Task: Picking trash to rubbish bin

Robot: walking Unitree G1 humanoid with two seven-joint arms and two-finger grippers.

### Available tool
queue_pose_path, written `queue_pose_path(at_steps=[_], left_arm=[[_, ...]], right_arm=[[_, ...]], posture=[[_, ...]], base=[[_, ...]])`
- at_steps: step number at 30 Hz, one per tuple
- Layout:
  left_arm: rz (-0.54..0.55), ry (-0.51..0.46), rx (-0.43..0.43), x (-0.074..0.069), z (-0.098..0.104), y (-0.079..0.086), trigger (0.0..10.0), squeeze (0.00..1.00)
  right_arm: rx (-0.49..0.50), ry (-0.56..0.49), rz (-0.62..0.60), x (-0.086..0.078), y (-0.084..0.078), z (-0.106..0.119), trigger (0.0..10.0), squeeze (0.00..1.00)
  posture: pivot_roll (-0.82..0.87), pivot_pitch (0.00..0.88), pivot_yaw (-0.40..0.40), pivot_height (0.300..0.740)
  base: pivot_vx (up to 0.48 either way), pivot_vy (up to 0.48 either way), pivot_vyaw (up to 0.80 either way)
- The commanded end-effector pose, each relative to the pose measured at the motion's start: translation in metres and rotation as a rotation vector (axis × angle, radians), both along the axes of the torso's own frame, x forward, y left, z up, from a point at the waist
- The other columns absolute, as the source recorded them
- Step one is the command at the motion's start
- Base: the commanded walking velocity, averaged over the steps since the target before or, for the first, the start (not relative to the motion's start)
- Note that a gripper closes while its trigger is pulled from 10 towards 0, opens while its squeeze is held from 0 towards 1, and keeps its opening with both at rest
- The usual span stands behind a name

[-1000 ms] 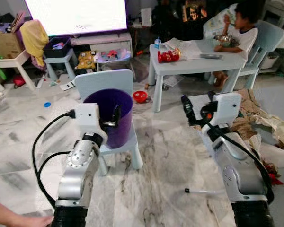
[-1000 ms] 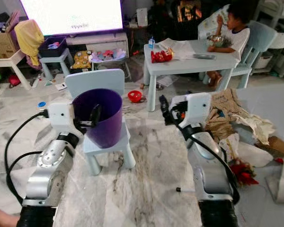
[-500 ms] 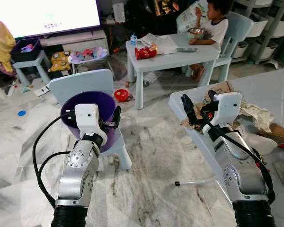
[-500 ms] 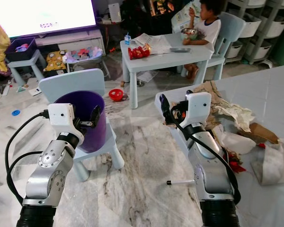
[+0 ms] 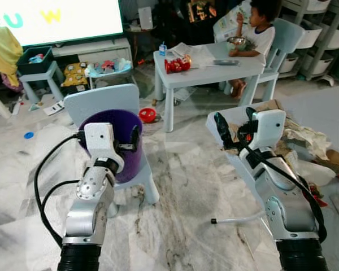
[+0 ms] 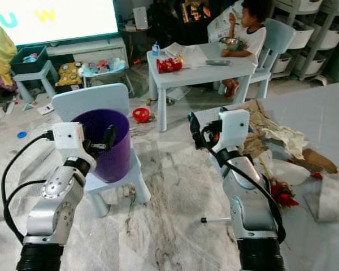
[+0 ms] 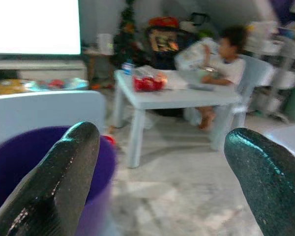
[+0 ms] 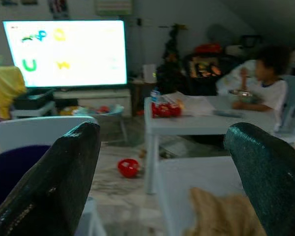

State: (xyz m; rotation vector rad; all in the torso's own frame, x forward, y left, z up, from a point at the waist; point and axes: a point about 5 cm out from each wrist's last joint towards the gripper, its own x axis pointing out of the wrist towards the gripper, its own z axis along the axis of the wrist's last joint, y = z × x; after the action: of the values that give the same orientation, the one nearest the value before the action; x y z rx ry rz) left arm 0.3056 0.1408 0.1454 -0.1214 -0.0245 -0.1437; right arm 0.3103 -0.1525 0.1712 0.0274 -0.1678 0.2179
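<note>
A cluttered living room with a marble floor (image 5: 181, 186). The left claw (image 7: 160, 182), spread wide and empty, hovers at the purple bin (image 5: 116, 127). The right claw (image 8: 162, 182), likewise wide and empty, faces crumpled paper trash (image 6: 260, 135) just beyond it. Nothing looks binned yet.

A: Head stereo pair is aimed forward and down from above both arms. The purple bin (image 5: 123, 144) on the small chair (image 5: 110, 107), the marble floor (image 6: 169, 214) and the light tabletop (image 5: 214, 70) are seen near-identically in both eyes.

B: Wrist views?

A: Each is taken close behind its own fingers (image 7: 59, 182) (image 8: 54, 177), held level and facing across the room. The bin rim, tabletop and the seated person (image 8: 268, 78) are shared by both; the bright screen (image 8: 69, 51) is caught too.
</note>
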Motion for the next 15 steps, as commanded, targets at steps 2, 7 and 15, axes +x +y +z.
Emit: queue_pose_path(at_steps=[2, 7, 15], left_arm=[[0.010, 0.015, 0.008, 0.0001, -0.0021, 0.0037, 10.0, 0.00], [0.010, 0.016, 0.008, -0.0002, -0.0025, 0.0039, 10.0, 0.00], [0.010, 0.028, 0.012, 0.0003, -0.0046, 0.0038, 10.0, 0.00]], right_arm=[[0.000, 0.007, 0.000, 0.0004, 0.0009, -0.0003, 10.0, 1.00], [-0.001, 0.007, 0.001, 0.0000, 0.0011, -0.0006, 10.0, 1.00], [-0.054, 0.008, -0.028, 0.0010, -0.0049, -0.0018, 10.0, 1.00]], posture=[[-0.05, 0.025, 0.014, 0.740], [-0.05, 0.026, 0.014, 0.740], [-0.05, 0.033, 0.015, 0.740]], base=[[0.000, 0.000, 0.00], [0.000, 0.000, -0.16], [0.000, 0.000, -0.07]])
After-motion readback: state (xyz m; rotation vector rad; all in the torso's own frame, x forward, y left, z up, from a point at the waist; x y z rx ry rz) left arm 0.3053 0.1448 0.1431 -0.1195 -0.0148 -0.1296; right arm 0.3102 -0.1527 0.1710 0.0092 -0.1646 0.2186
